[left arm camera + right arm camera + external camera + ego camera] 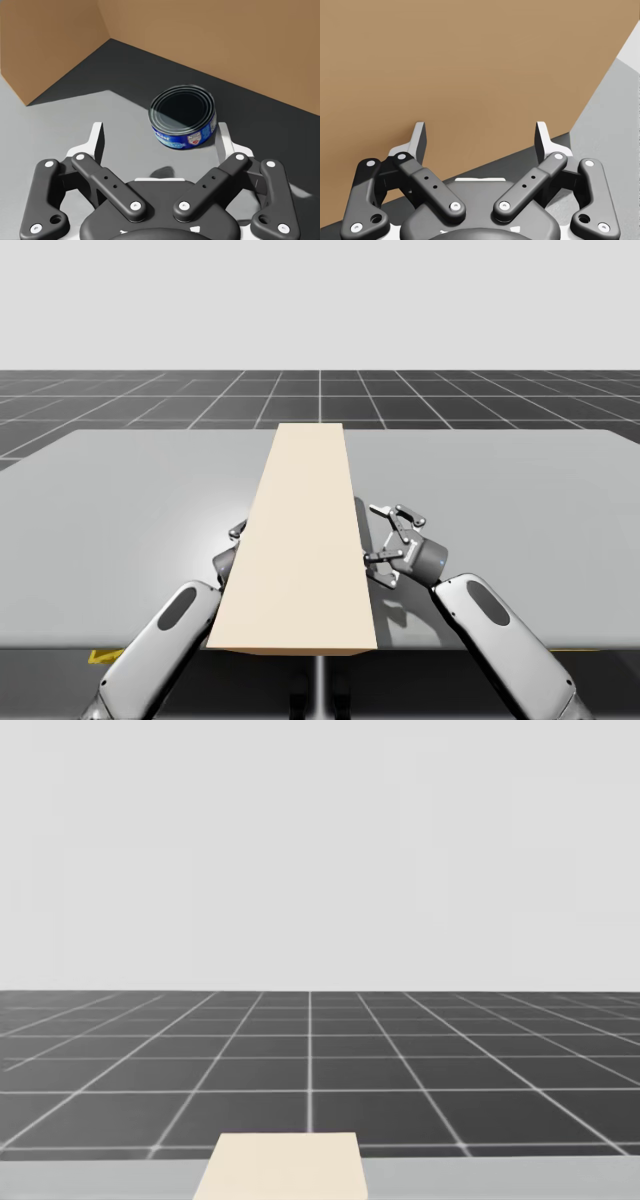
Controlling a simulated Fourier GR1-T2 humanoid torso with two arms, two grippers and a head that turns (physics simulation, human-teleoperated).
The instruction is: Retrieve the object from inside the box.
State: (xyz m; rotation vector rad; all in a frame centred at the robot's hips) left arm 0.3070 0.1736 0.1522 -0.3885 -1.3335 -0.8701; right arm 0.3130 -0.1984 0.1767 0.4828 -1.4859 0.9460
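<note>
Low blue round can (183,117) inside brown box (50,45), just ahead of left gripper (160,137) at one o'clock, fingers spread wide, right gripper (480,135) equally wide, facing the box's outer wall

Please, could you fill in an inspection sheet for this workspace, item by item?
Surface: grey table, flat.
Job's things: long box, beige top and brown walls, lying along the table's middle; short blue can upright inside it.
Clutter: nothing seen.
Tools: left tool open, the can just ahead of its fingers, not gripped; right tool open, facing the box's brown wall from outside.
Cables: nothing seen.
Surroundings: dark gridded floor, plain grey background.
</note>
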